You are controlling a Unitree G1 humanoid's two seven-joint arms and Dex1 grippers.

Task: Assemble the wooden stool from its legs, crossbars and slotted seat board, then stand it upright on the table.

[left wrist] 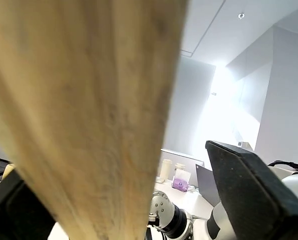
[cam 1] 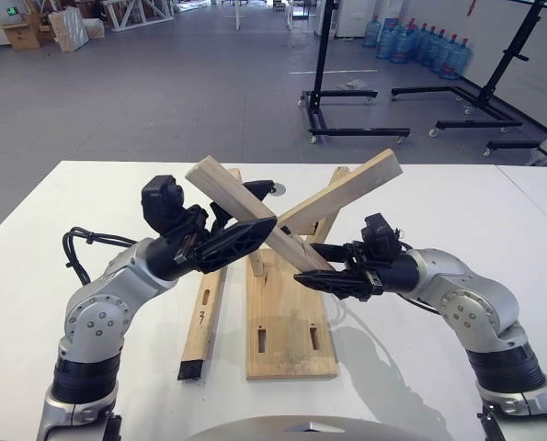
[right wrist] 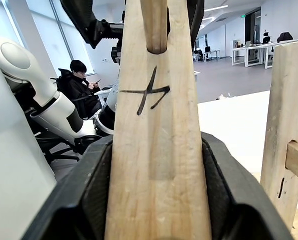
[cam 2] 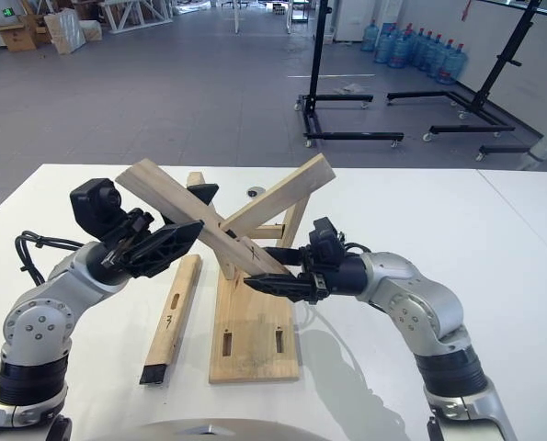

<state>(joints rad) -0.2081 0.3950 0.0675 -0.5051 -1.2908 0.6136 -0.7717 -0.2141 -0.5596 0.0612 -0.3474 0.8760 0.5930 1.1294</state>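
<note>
A slanted wooden leg (cam 1: 222,188) is held above the slotted seat board (cam 1: 287,340), which lies flat on the white table (cam 1: 457,211). My left gripper (cam 1: 250,230) is open around the leg's middle, and the wood (left wrist: 88,100) looms close with a black finger (left wrist: 254,195) beside it. My right gripper (cam 1: 314,276) is shut on the same leg's lower end (right wrist: 156,150), which bears a pen mark; a crossbar (right wrist: 155,25) is plugged into it. A second leg (cam 1: 356,188) crosses behind, slanting up to the right. A third leg (cam 1: 204,322) with a black foot lies left of the board.
A small round fitting (cam 2: 255,192) lies on the table behind the parts. A black cable (cam 1: 80,243) loops beside my left arm. Black wheeled stands (cam 1: 356,101) and water bottles (cam 1: 420,41) are on the floor beyond the table's far edge.
</note>
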